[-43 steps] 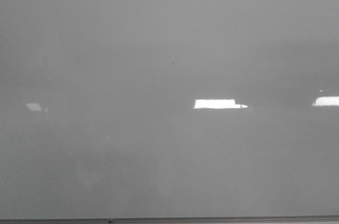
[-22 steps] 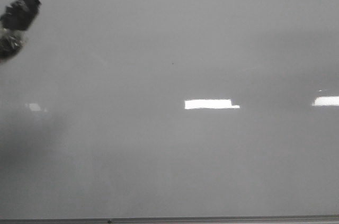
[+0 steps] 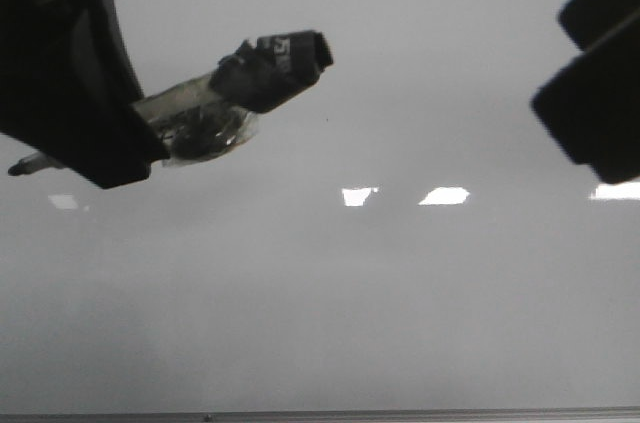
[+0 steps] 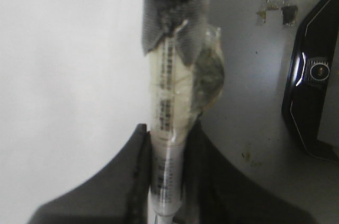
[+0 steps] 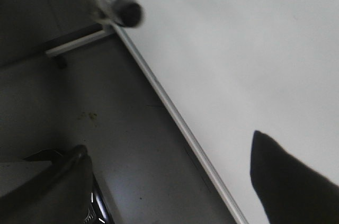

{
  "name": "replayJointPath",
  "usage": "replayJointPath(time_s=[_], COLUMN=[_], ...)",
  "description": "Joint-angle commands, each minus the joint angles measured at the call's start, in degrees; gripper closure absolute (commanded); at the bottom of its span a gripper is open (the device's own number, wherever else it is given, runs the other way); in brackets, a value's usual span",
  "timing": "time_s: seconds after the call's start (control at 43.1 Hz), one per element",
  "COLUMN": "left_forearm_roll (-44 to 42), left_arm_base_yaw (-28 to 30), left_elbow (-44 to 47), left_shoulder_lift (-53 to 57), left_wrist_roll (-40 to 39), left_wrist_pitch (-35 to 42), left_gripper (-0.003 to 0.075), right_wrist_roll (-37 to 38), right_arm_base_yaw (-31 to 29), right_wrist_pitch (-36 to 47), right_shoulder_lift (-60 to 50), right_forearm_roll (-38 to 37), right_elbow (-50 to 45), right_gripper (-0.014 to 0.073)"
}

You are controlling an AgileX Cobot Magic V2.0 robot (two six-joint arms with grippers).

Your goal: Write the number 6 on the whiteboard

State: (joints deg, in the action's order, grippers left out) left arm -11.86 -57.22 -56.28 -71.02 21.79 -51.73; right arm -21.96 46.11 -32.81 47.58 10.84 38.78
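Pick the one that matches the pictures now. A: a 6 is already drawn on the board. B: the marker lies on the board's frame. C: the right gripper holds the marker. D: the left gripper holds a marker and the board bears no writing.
D: the left gripper is clamped around the marker, and the whiteboard shows only light reflections, no strokes.

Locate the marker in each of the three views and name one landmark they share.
Front view: the marker juts from the left gripper, upper left, over the whiteboard.
Left wrist view: centre, clamped between the fingers.
Right wrist view: its dark tip, blurred, by the top edge.
Shared landmark: the whiteboard's thin frame edge.
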Motion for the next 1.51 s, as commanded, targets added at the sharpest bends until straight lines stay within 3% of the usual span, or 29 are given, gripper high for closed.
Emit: replayJointPath(time_s=[0.0,0.162,0.533,0.649,0.881,0.95,1.02,1.112,1.275,1.367,1.483], left_forearm_roll=[-0.82,-0.82,-0.52,-0.52,-0.64,-0.64,-0.64,-0.64,-0.90,-0.60,-0.60], left_arm_base_yaw=[-1.59,-3.54,-4.20,-4.20,-4.10,-4.10,-4.10,-3.85,-3.85,-3.85,-3.85], left_elbow=[-3.02,-3.14,-3.14,-3.14,-3.14,-3.14,-3.14,-3.03,-2.96,-2.59,-1.92], left_shoulder_lift=[1.08,1.08,1.08,1.08,1.08,1.08,1.08,1.08,1.43,1.43,1.43], left_wrist_roll=[0.03,0.07,0.07,0.80,1.58,1.47,0.98,0.88,-0.27,-0.52,-0.52], left_wrist_pitch=[2.41,2.66,6.07,6.64,6.76,6.99,7.19,7.12,9.37,11.91,14.06], left_gripper=[0.0741,0.0741,0.0741,0.0741,0.0741,0.0740,0.0734,0.0651,0.0338,0.0199,0.0167], right_wrist_roll=[-1.18,-1.24,-2.87,-2.87,-2.94,-3.56,-4.17,-4.17,-4.12,-3.67,-2.21], right_arm_base_yaw=[4.26,6.86,7.07,7.07,7.01,7.01,7.01,7.01,4.65,1.38,-3.51], right_wrist_pitch=[6.92,10.53,9.29,8.79,7.15,7.15,7.27,7.01,4.45,4.01,2.89], right_shoulder_lift=[2.85,8.22,15.73,15.94,15.94,15.94,15.94,15.68,13.12,9.45,3.22], right_forearm_roll=[0.67,-0.44,-0.78,-0.78,-0.78,-0.91,-1.28,-2.07,-3.71,-3.71,-3.71], right_elbow=[3.61,7.22,13.12,13.12,13.12,13.12,13.12,13.05,11.31,8.27,3.75], right_gripper=[-0.0030,-0.0030,0.0007,0.0155,0.0586,0.0671,0.0655,0.0655,0.0655,0.0655,0.0655])
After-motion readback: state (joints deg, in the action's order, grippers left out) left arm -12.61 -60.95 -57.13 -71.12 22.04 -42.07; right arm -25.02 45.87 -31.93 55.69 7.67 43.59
